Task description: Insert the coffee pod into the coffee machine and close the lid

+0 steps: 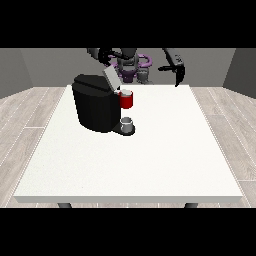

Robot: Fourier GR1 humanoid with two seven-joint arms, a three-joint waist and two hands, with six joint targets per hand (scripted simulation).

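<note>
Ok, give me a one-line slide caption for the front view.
Coffee machine with lid raised, red pod holder exposed, cup below.

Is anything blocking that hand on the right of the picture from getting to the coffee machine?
Nothing visible is. The hand at the view's right hangs above the white table's far edge, and only bare tabletop lies between it and the coffee machine with its raised lid and red holder.

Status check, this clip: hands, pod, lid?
Hand at view's right raised, clear of table. Other hand partly hidden. Lid up on coffee machine. No pod discernible. Cup under spout.
</note>
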